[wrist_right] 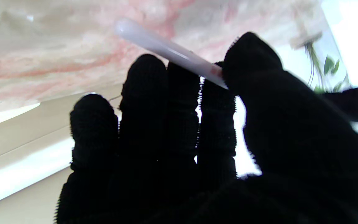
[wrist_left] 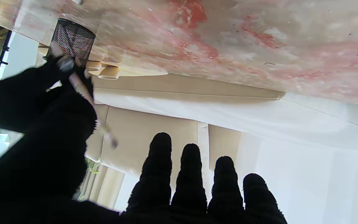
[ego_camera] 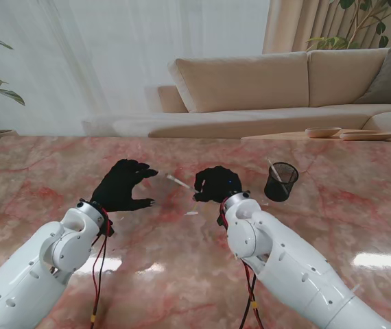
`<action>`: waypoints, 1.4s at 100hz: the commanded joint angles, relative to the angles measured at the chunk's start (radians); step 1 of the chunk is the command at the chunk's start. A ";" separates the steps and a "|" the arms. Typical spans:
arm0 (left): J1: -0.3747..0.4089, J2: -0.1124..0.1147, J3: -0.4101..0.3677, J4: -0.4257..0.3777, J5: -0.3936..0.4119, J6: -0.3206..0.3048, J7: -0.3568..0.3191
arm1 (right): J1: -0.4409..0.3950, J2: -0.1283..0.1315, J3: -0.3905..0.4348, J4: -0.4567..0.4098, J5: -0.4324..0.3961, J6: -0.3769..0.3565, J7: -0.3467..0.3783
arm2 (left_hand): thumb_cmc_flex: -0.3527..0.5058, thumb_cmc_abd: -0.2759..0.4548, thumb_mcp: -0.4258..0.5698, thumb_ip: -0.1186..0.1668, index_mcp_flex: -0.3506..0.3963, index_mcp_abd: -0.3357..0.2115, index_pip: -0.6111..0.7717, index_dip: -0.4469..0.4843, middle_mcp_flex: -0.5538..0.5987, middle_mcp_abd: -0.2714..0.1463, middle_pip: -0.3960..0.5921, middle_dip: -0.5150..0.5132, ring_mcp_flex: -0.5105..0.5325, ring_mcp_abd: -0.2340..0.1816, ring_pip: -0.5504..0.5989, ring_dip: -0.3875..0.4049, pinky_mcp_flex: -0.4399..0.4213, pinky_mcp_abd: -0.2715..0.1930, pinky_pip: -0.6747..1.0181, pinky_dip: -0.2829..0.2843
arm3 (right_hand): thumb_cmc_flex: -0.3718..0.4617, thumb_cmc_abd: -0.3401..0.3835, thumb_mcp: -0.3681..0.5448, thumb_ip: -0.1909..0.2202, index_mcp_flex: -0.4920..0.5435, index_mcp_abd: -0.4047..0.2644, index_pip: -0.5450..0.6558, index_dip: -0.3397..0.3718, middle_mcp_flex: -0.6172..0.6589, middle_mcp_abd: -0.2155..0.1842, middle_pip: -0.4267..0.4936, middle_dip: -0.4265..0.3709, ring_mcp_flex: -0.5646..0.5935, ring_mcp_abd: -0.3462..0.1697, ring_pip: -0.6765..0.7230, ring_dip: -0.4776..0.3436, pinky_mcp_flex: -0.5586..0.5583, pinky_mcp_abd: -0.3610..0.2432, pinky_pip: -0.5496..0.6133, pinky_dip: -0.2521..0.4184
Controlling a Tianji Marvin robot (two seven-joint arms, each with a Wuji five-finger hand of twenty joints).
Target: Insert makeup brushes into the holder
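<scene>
The right robot hand (ego_camera: 216,184) grips a makeup brush (wrist_right: 169,51) between thumb and fingers: in the right wrist view the pale handle crosses the fingertips (wrist_right: 148,70) and disappears under the thumb. In the stand view a short light length of it juts out from the hand's left side toward the left robot hand (ego_camera: 123,184), so its long axis lies roughly level, across the tabletop (ego_camera: 333,226) rather than upright. The left wrist view shows the same brush slanting through the black glove, one end pointing toward the mesh holder (ego_camera: 280,181).

The holder stands upright on the tabletop to the right of the right robot hand, near it but apart, at about the same distance from me. One thin stick already leans inside it; whether that is a brush I cannot tell for sure.

The left robot hand hovers with fingers spread and holds nothing; it is well apart from the holder, on the far side of the right robot hand.

So the right arm is plainly the nearer one. My judgement: the coming move needs a carry to the right and a turn of the brush from near-level to near-upright, so that one end meets the holder's open mouth
</scene>
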 commanded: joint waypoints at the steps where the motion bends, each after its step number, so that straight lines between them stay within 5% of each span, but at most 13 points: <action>1: 0.015 -0.001 0.001 0.006 -0.004 0.008 0.006 | -0.022 0.014 0.033 -0.036 0.016 0.011 -0.010 | -0.014 0.033 -0.027 0.020 -0.012 0.021 -0.027 -0.013 -0.047 0.007 -0.032 -0.011 -0.044 -0.004 -0.040 -0.013 -0.008 0.004 -0.040 -0.015 | 0.062 0.017 0.100 -0.015 0.078 -0.064 0.094 0.030 0.058 0.041 0.043 -0.012 0.046 -0.015 -0.008 0.011 0.014 0.002 -0.004 0.031; 22: 0.031 -0.003 0.012 0.014 -0.019 0.019 0.010 | -0.132 0.017 0.215 -0.190 0.065 0.026 -0.035 | -0.014 0.045 -0.044 0.024 0.000 0.023 -0.026 -0.013 -0.050 0.009 -0.042 -0.012 -0.049 -0.005 -0.053 -0.015 -0.006 0.008 -0.043 -0.022 | 0.066 0.012 0.108 -0.015 0.077 -0.050 0.094 0.023 0.054 0.049 0.042 -0.015 0.046 -0.010 -0.024 0.016 0.012 0.009 -0.010 0.034; 41: 0.040 -0.005 0.019 0.017 -0.058 0.022 -0.009 | -0.203 0.020 0.357 -0.276 0.089 0.025 -0.047 | -0.002 0.088 -0.149 0.045 0.017 0.032 -0.052 -0.025 -0.044 -0.012 -0.090 -0.090 -0.049 -0.024 -0.140 -0.185 -0.001 -0.005 -0.061 -0.066 | 0.064 0.011 0.111 -0.016 0.076 -0.047 0.094 0.020 0.052 0.050 0.041 -0.017 0.045 -0.009 -0.034 0.019 0.008 0.015 -0.009 0.041; 55: 0.046 -0.007 0.018 0.021 -0.099 0.008 -0.025 | -0.235 0.015 0.443 -0.290 0.109 0.004 -0.084 | -0.004 0.132 -0.232 0.052 0.021 0.029 -0.091 -0.047 -0.039 -0.026 -0.097 -0.162 -0.046 -0.042 -0.119 -0.208 0.000 -0.007 -0.059 -0.071 | 0.062 0.012 0.113 -0.017 0.074 -0.040 0.093 0.015 0.049 0.050 0.039 -0.019 0.041 -0.008 -0.041 0.022 0.002 0.016 -0.014 0.046; 69: 0.048 -0.010 0.023 0.032 -0.131 -0.008 -0.027 | -0.244 0.004 0.511 -0.265 0.144 -0.017 -0.133 | 0.011 0.240 -0.401 0.072 0.028 0.023 -0.118 -0.062 -0.039 -0.039 -0.093 -0.175 -0.039 -0.059 -0.121 -0.210 0.008 -0.020 -0.071 -0.095 | 0.060 0.016 0.112 -0.017 0.072 -0.037 0.093 0.013 0.047 0.050 0.038 -0.021 0.039 -0.009 -0.047 0.024 -0.003 0.015 -0.019 0.050; 80: 0.052 -0.012 0.028 0.036 -0.155 -0.012 -0.034 | -0.237 -0.006 0.545 -0.222 0.196 -0.049 -0.161 | 0.099 0.373 -0.681 0.105 0.019 0.024 -0.129 -0.069 -0.044 -0.042 -0.100 -0.179 -0.037 -0.059 -0.113 -0.219 -0.003 -0.004 -0.046 -0.043 | 0.058 0.019 0.110 -0.017 0.069 -0.037 0.092 0.012 0.046 0.049 0.036 -0.022 0.036 -0.011 -0.051 0.026 -0.006 0.012 -0.023 0.053; 140: 0.061 -0.027 0.052 0.051 -0.213 -0.014 0.000 | -0.114 -0.060 0.569 0.094 0.399 -0.199 -0.278 | 0.101 0.410 -0.715 0.115 0.021 0.016 -0.119 -0.063 -0.041 -0.034 -0.098 -0.178 -0.031 -0.074 -0.105 -0.220 -0.004 0.005 -0.057 -0.056 | 0.047 0.034 0.098 -0.019 0.062 -0.061 0.085 0.000 0.024 0.010 0.011 -0.036 0.001 -0.031 -0.113 0.020 -0.027 -0.003 -0.070 0.067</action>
